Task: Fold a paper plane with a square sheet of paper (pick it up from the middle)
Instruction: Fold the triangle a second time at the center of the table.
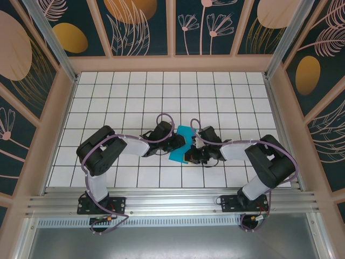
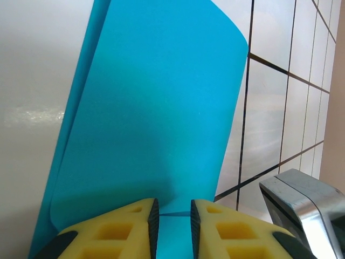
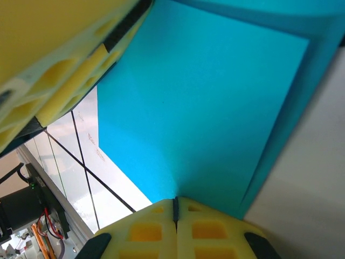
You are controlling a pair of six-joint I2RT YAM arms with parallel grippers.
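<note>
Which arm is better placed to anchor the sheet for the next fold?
Right. The right gripper is shut on the folded square sheet of paper; the left gripper has jaws slightly apart around its edge.

Plain teal-blue, no pattern at all, that's the square sheet of paper (image 1: pixel 180 144) at the centre of the overhead view, against a white tiled table (image 1: pixel 161 91) ruled with a dark grid! Across the upper frame the walls (image 1: pixel 135 27) go deep teal with peach leaf outlines and orange-gold ovals, and the arms (image 1: pixel 97 148) show black and white with purple cables (image 1: pixel 163 114). Up close, the left gripper (image 2: pixel 172 210) and right gripper (image 3: pixel 175 202) both wear yellow pads (image 2: pixel 118 232) edged in black.
</note>
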